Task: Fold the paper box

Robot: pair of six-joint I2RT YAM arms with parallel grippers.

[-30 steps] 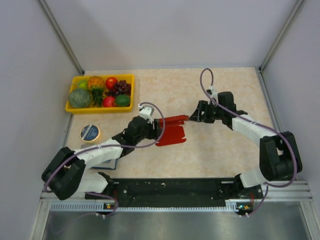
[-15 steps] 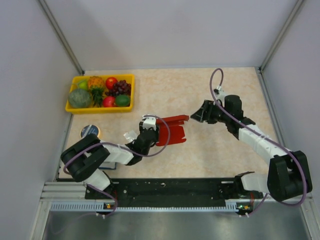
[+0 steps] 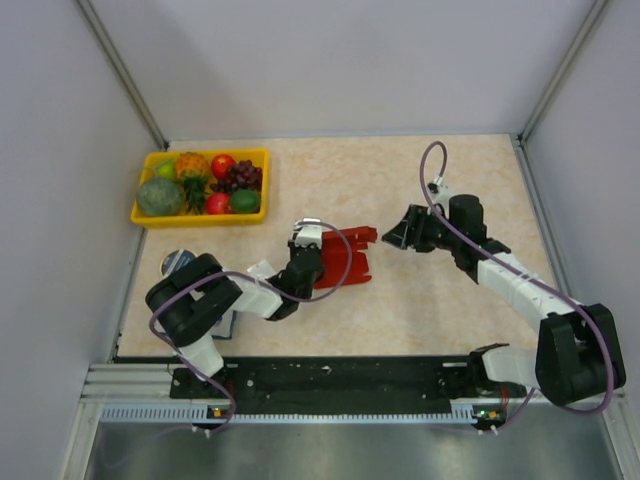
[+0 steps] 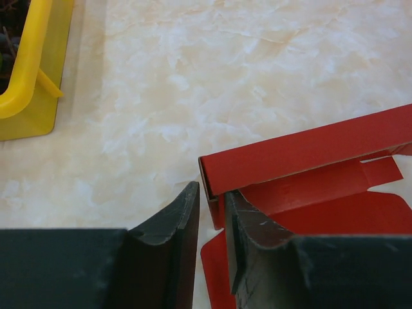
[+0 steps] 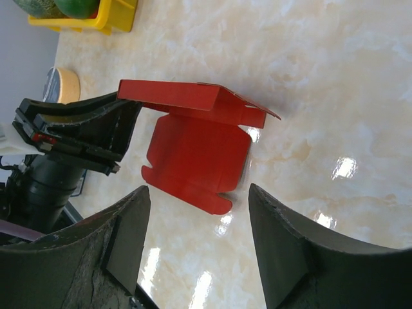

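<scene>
Item count: one paper box point(image 3: 345, 262), one yellow fruit tray point(image 3: 150, 218), one round tin point(image 3: 176, 261), two grippers. The box lies partly folded near the centre of the table point(image 3: 440, 180), one long wall raised.

Left gripper point(image 4: 210, 193): jaws nearly closed, astride the box's left end wall; a sliver of gap shows beside one finger.

Right gripper point(image 3: 388, 239): jaws wide apart, empty, just beside the box's right end, not touching.
</scene>
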